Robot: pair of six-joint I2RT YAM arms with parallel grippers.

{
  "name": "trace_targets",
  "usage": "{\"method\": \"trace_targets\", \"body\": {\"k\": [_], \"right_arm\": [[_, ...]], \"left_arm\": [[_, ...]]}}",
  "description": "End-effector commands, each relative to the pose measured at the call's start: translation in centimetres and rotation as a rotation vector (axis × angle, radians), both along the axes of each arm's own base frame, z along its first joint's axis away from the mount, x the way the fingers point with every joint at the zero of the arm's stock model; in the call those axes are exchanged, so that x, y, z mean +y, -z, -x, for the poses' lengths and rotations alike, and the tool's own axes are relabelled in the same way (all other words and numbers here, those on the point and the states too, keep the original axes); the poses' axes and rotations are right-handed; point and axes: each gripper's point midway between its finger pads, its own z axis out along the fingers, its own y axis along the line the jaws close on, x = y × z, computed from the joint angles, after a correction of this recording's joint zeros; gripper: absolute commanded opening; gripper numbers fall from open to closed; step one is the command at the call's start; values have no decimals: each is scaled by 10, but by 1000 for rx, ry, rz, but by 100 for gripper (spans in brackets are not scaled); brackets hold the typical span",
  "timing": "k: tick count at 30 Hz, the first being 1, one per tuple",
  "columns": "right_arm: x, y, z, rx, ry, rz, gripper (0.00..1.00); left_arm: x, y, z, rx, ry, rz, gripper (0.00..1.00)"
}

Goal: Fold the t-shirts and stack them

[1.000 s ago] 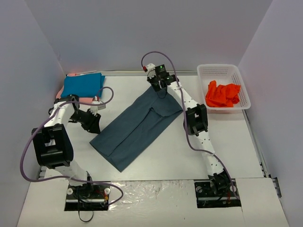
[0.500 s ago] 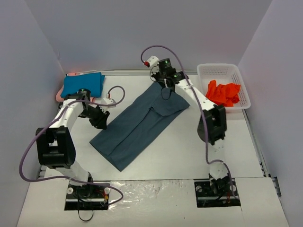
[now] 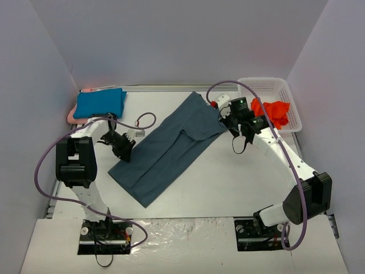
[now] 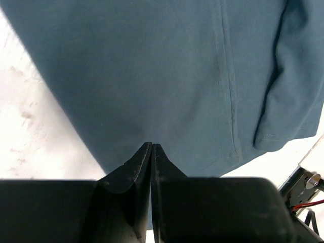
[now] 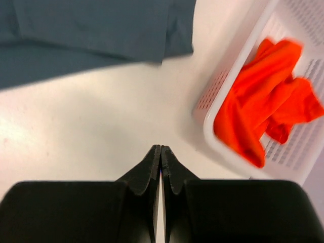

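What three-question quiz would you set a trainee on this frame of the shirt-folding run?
1. True or false: the orange shirt lies in the basket.
2. Which hand has its fingertips at the edge of the grey shirt?
3. Pick one. The teal shirt is: A) in the basket; B) folded at the far left of the table; C) under the grey shirt.

Key: 1) True. 2) The left hand, which is shut. 3) B.
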Motion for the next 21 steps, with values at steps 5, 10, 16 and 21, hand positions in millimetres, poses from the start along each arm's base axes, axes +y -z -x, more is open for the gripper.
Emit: {"method": "trace_targets", "body": {"k": [5, 10, 16, 21], "right_arm": [[-23, 18, 29, 92, 35, -91, 0], [-24, 23, 21, 115, 50, -107, 0], [-20, 41, 13, 171, 55, -102, 0], [-16, 72, 8, 260, 64, -90, 0]], "left_arm": [[-7, 11, 2, 33, 99, -82, 3], [-13, 28, 12, 103, 149, -171, 3], [-29, 43, 28, 171, 212, -205, 2], [-51, 43, 44, 194, 275, -212, 2]]}}
